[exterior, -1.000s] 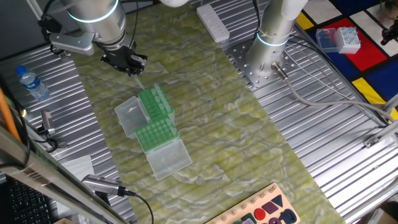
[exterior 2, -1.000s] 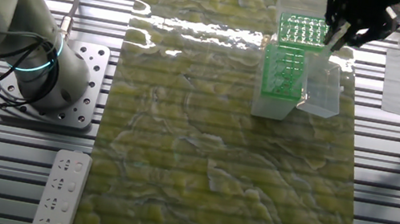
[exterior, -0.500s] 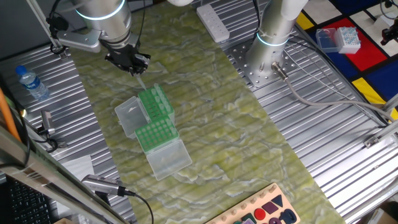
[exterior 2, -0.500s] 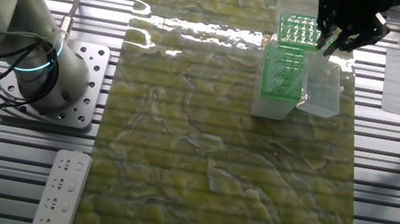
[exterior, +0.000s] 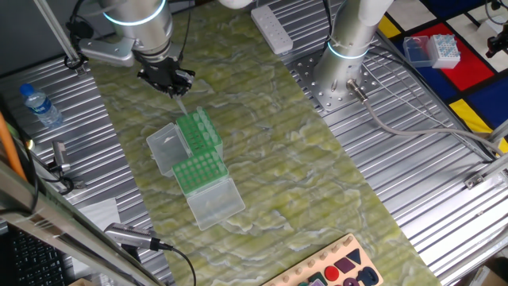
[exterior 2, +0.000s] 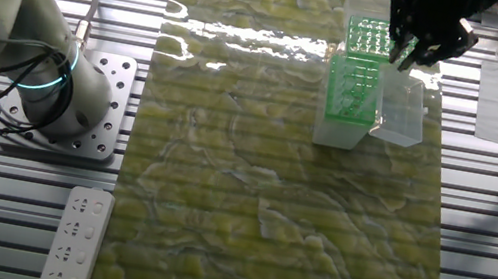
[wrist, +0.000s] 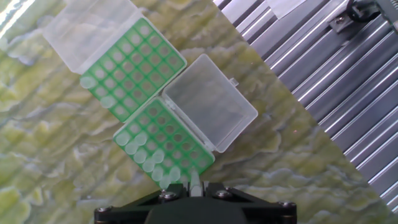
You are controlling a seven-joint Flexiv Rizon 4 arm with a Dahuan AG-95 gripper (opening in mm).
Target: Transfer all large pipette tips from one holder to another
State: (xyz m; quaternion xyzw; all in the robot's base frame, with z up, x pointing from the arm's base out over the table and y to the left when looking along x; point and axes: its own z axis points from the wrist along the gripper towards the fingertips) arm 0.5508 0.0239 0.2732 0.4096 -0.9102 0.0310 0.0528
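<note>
My gripper (exterior: pixel 172 89) is shut on one large pipette tip (exterior: pixel 179 103) that points down from its fingers. It hangs just above the far end of the two green racks. The nearer rack (wrist: pixel 166 144) carries a row of pale large pipette tips (wrist: pixel 144 155) along one edge, and the held tip (wrist: pixel 194 182) shows at its corner between my fingers. The other rack (wrist: pixel 134 67) has a few tips on its left edge. Both clear lids (wrist: pixel 211 107) lie open. In the other fixed view the gripper (exterior 2: pixel 408 53) is over the racks (exterior 2: pixel 353 88).
A water bottle (exterior: pixel 38 106) stands on the ribbed metal at the left. A white power strip (exterior: pixel 271 28) and a second arm's base (exterior: pixel 343 75) are at the back. A box of white tips (exterior: pixel 433 49) sits far right, and a shape board (exterior: pixel 333 270) at the front edge.
The gripper has shifted a little sideways toward the racks, still holding the tip. The racks and lids have not moved.
</note>
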